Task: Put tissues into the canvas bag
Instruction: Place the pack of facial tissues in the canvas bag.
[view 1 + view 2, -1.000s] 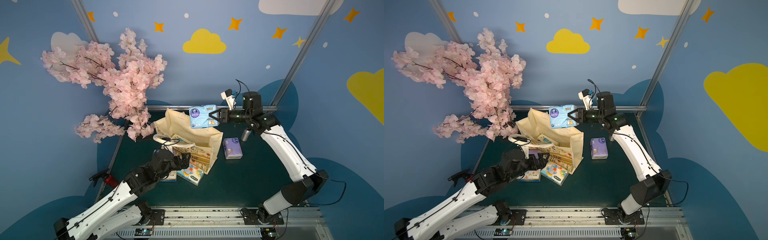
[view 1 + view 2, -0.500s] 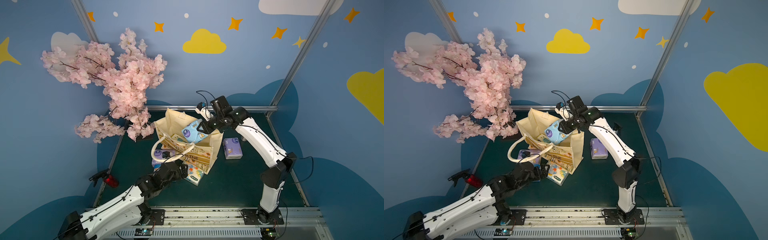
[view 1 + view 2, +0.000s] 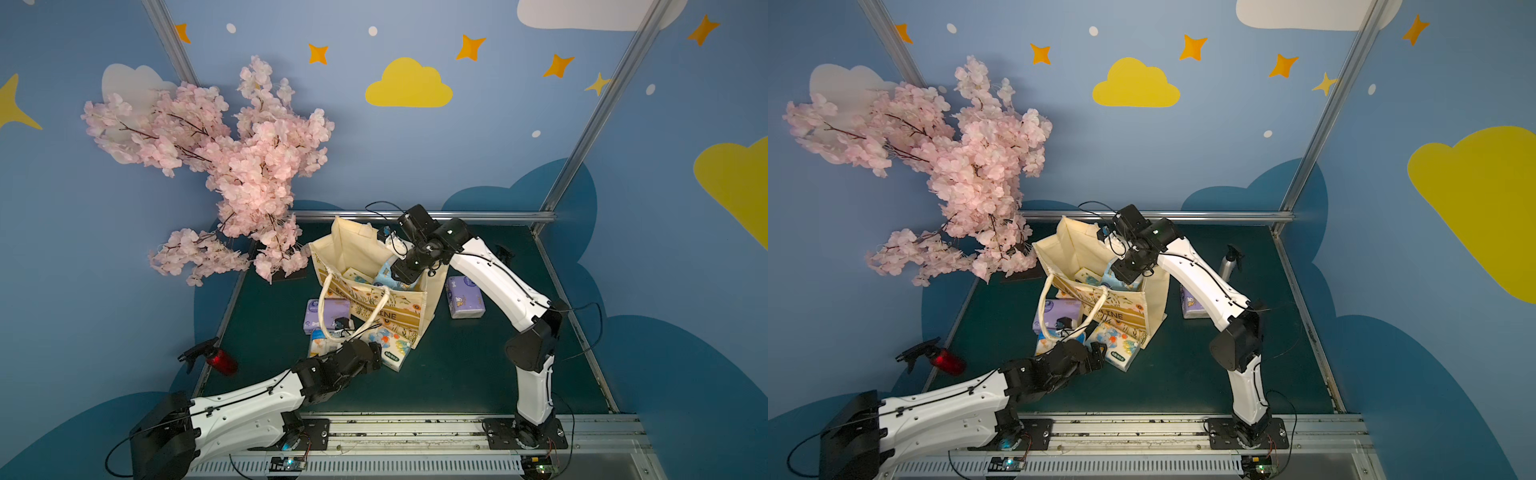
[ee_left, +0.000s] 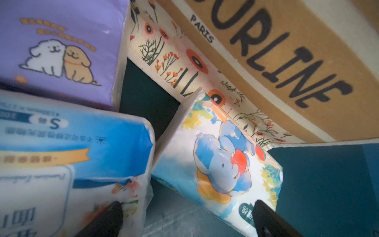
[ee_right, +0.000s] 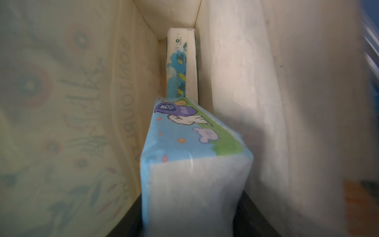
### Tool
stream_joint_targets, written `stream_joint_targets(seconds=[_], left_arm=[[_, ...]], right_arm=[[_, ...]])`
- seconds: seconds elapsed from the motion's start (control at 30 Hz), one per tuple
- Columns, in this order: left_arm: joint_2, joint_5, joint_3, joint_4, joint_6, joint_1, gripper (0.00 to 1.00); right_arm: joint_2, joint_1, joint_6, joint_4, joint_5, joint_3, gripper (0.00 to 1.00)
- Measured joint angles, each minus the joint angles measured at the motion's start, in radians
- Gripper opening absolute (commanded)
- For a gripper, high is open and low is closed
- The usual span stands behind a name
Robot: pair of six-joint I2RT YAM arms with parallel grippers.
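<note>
The canvas bag (image 3: 357, 249) stands open mid-table, also seen at its printed front (image 4: 266, 51). My right gripper (image 3: 399, 272) reaches into it, shut on a light blue tissue pack (image 5: 190, 143) with a finger on each side. A white printed pack (image 5: 180, 67) stands deeper inside. Low at the bag's front, my left gripper (image 4: 186, 207) is open and holds nothing. One fingertip is over the blue-and-white pack (image 4: 61, 153), the other over the white cartoon pack (image 4: 217, 164). A purple pack (image 4: 57, 47) lies beyond them. Another purple pack (image 3: 463, 297) lies right of the bag.
A pink blossom tree (image 3: 232, 174) overhangs the back left of the table. A red spray bottle (image 3: 220, 359) lies at the left edge. A silver spray bottle (image 3: 1227, 264) stands behind the right arm. The bag's rope handle (image 3: 328, 303) hangs over the front packs.
My right arm swung left from beside the bag and lowered the light blue pack into it. The left arm dropped lower in front of the bag; the rope handle fell forward.
</note>
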Motion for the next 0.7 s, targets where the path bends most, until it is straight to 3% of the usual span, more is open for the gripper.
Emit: stream_joint_targets(seconds=[0.03, 0.23, 0.43, 0.7], left_arm=[[0.000, -0.006, 0.000, 0.000, -0.001, -0.005, 1.00], [-0.008, -0.032, 0.024, -0.052, 0.011, -0.015, 1.00], [-0.061, -0.055, 0.047, -0.144, 0.026, -0.020, 1.00], [-0.140, -0.118, 0.055, -0.204, 0.032, -0.072, 1.00]], right_arm=[[0.013, 0.002, 0.001, -0.006, 0.006, 0.005, 0.70], [0.032, 0.000, 0.023, -0.003, 0.047, 0.035, 0.87], [-0.059, 0.000, 0.054, 0.076, 0.065, 0.012, 0.89], [-0.357, -0.014, 0.088, 0.248, 0.088, -0.188, 0.92]])
